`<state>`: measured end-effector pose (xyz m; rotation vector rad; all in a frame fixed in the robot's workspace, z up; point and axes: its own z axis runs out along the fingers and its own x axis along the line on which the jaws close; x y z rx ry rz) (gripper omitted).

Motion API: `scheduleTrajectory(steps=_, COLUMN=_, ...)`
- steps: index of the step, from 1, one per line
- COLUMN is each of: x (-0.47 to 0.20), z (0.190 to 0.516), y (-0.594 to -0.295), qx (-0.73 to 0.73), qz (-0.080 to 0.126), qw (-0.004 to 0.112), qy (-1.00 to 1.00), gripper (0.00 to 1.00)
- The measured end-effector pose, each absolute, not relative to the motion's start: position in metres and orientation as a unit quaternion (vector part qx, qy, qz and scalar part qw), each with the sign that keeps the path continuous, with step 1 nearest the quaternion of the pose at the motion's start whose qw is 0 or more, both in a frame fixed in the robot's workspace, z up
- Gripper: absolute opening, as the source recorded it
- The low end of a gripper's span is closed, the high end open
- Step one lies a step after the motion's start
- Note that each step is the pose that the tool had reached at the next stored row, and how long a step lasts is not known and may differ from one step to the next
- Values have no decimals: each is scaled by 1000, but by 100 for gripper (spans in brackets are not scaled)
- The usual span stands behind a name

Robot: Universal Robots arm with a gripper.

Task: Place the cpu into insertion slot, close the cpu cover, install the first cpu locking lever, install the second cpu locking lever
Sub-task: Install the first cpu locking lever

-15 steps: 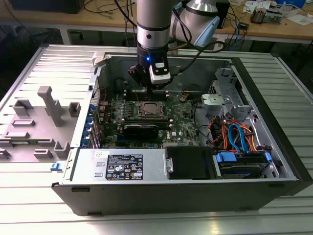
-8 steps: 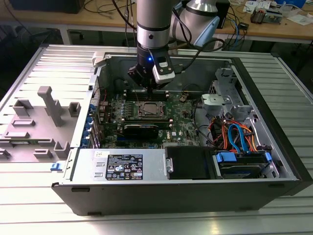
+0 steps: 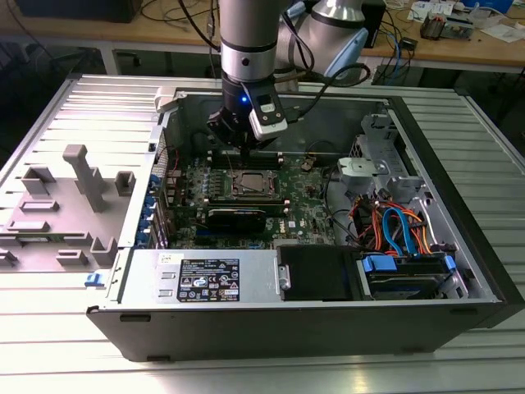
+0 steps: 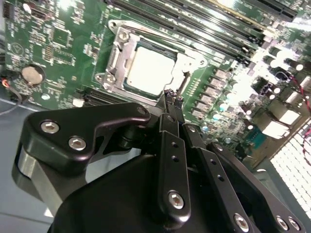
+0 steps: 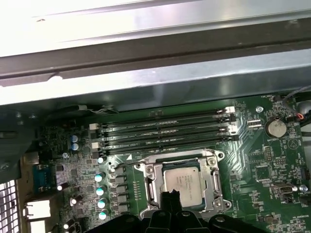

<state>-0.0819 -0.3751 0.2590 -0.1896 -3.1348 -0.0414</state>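
Note:
In the open computer case (image 3: 394,107), the cpu (image 3: 250,185) lies in the motherboard socket with its silvery top showing. The cpu cover (image 4: 118,58) is a metal frame lying flat around the cpu (image 4: 150,70); both wrist views show this, with the cpu (image 5: 182,179) inside the cover (image 5: 154,182). My gripper (image 3: 246,148) hangs just above the socket. Its black fingers are drawn together to a narrow tip (image 4: 172,99) over the socket's edge, with nothing seen between them. A thin metal lever (image 4: 183,83) stands right beside the tip. The gripper (image 5: 171,196) is at the socket's far side in the exterior view.
Memory slots (image 5: 165,131) run along one side of the socket, and a coin battery (image 5: 275,127) sits on the green board. The case wall (image 5: 146,73) rises behind. Drive cables (image 3: 398,226) fill the exterior view's right. Grey fixtures (image 3: 82,176) stand on the table at its left.

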Motion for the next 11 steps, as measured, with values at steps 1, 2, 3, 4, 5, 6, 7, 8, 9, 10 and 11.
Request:
scheduleTrajectory(steps=1, x=-84, z=259, y=-375, qx=-60, qz=-13, qw=0, qy=-998, gripper=11)
scheduleTrajectory(steps=2, x=-86, z=259, y=-375, qx=-59, qz=-13, qw=0, qy=-998, gripper=11)
scheduleTrajectory(steps=3, x=-87, z=259, y=-375, qx=-59, qz=-13, qw=0, qy=-998, gripper=11)
scheduleTrajectory(steps=4, x=-89, z=259, y=-375, qx=-57, qz=-13, qw=0, qy=-998, gripper=11)
scheduleTrajectory(steps=5, x=-91, z=259, y=-375, qx=-57, qz=-13, qw=0, qy=-998, gripper=11)
scheduleTrajectory(steps=6, x=-92, z=259, y=-375, qx=-56, qz=-13, qw=0, qy=-998, gripper=11)
scheduleTrajectory(steps=7, x=-92, z=259, y=-375, qx=-55, qz=-13, qw=0, qy=-998, gripper=11)
scheduleTrajectory(steps=8, x=-92, z=259, y=-375, qx=-55, qz=-13, qw=0, qy=-998, gripper=11)
scheduleTrajectory(steps=9, x=-92, z=259, y=-375, qx=-55, qz=-13, qw=0, qy=-998, gripper=11)
scheduleTrajectory(steps=10, x=-92, z=259, y=-375, qx=-55, qz=-13, qw=0, qy=-998, gripper=11)
scheduleTrajectory(steps=11, x=-92, z=259, y=-375, qx=-55, qz=-13, qw=0, qy=-998, gripper=11)
